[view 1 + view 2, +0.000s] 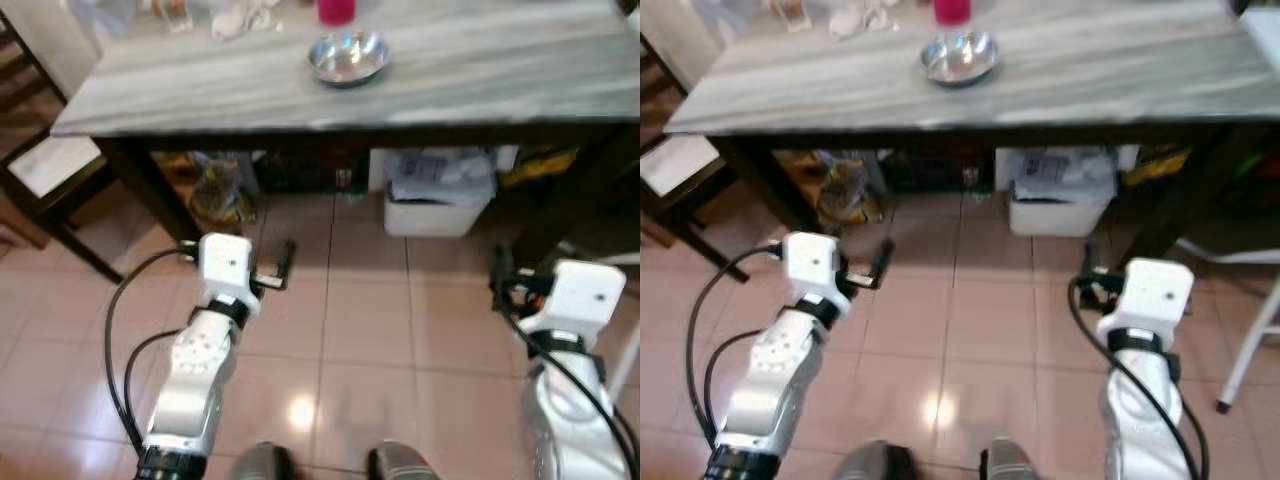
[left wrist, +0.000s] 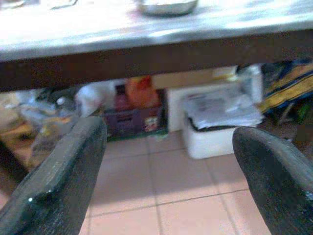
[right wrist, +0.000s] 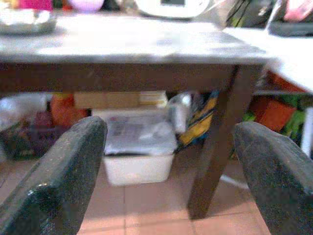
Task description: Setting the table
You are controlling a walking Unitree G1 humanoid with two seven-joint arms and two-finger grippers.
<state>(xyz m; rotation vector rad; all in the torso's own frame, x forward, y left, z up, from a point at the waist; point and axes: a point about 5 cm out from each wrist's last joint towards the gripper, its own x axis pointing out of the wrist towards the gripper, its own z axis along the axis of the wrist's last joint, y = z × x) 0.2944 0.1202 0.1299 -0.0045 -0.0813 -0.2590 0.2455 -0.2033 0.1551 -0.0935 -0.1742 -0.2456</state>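
A shiny steel bowl (image 1: 347, 57) sits on the grey marble table top (image 1: 480, 70), near its front edge. A pink cup (image 1: 336, 10) stands just behind the bowl, and something white and crumpled (image 1: 243, 15) lies to its left. Both arms are held over the tiled floor, short of the table and a little above the height of its top. My left gripper (image 1: 276, 270) is open and empty; between its fingers (image 2: 63, 181) I see the underside of the table. My right gripper (image 1: 500, 272) is also open and empty, and its fingers (image 3: 58, 176) frame the table's right leg (image 3: 215, 147).
Under the table stand a white bin (image 1: 436, 205), bags (image 1: 218, 190) and a crate (image 2: 134, 122). A dark wooden chair (image 1: 50, 165) stands at the left. A white table's leg (image 1: 1250, 340) is at the right. Pink tiles (image 1: 360, 330) lie between me and the table.
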